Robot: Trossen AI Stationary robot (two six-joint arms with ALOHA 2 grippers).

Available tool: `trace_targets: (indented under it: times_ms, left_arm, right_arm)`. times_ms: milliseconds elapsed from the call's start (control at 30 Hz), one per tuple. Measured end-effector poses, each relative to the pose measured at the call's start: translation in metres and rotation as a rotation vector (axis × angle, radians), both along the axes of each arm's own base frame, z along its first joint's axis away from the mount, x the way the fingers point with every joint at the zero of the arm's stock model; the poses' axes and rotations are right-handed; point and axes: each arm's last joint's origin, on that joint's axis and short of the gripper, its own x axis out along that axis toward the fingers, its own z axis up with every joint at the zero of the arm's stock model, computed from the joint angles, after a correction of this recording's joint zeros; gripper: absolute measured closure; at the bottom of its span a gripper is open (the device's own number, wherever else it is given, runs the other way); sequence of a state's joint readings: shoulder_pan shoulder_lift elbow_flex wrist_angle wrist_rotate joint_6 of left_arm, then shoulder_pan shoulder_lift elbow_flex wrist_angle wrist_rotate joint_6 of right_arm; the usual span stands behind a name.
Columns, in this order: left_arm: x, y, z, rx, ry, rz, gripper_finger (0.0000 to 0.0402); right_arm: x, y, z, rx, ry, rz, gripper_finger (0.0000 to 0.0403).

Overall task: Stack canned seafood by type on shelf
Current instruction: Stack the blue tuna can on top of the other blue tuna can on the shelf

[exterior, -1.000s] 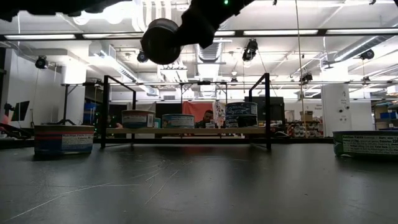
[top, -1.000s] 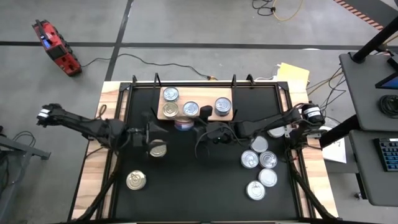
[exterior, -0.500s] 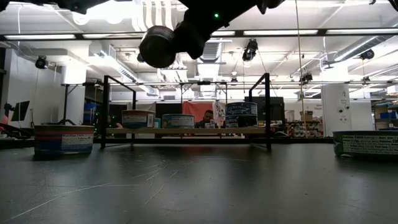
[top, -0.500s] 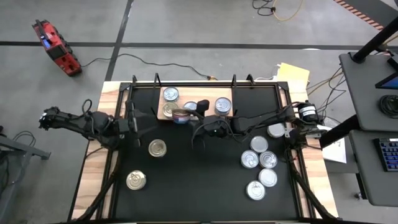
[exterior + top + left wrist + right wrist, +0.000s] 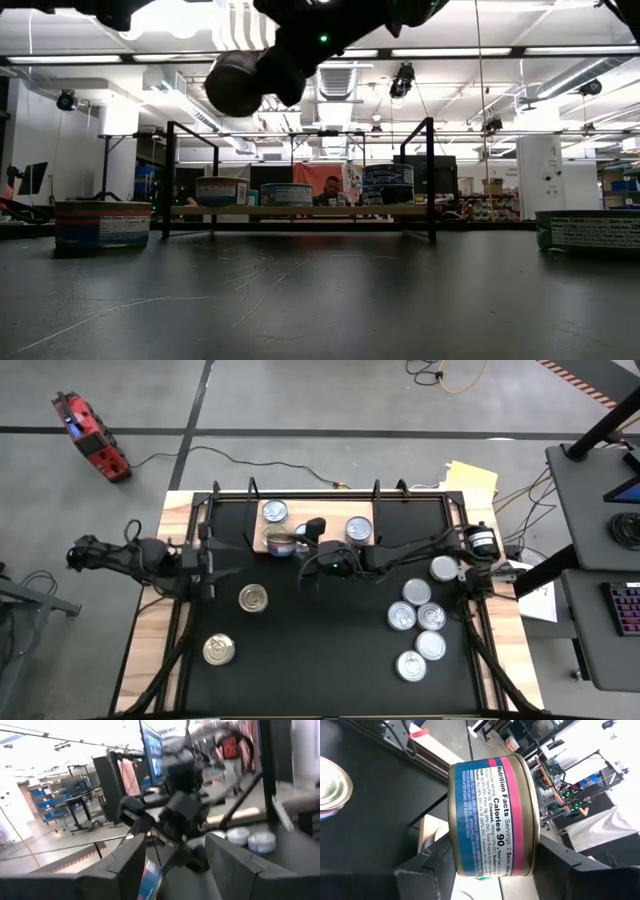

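Gripping a blue-and-pink can between its fingers, the right gripper hovers over the shelf at the high view's upper centre; its wrist view shows the label. The left gripper is open and empty. Eight cans lie loose on the table.
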State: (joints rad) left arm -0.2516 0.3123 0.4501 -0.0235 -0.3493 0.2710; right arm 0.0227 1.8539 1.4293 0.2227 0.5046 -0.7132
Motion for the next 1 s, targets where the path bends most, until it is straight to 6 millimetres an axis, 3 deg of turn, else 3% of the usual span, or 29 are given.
trace_targets:
  times_ms: [333,767,1000]
  left_arm:
    - [-0.028,0.007,0.002,-0.148,-0.119,-0.019,0.0212]
    - [-0.038,0.01,-0.007,-0.169,-0.166,-0.021,0.0212]
    - [-0.038,0.01,-0.007,-0.166,-0.165,-0.02,0.0212]
  right_arm:
    - [0.012,-0.004,-0.005,-0.083,0.041,-0.036,0.0207]
    - [0.02,-0.025,-0.025,-0.078,0.055,-0.068,0.0208]
    - [0.021,-0.026,-0.025,-0.061,0.034,-0.049,0.0205]
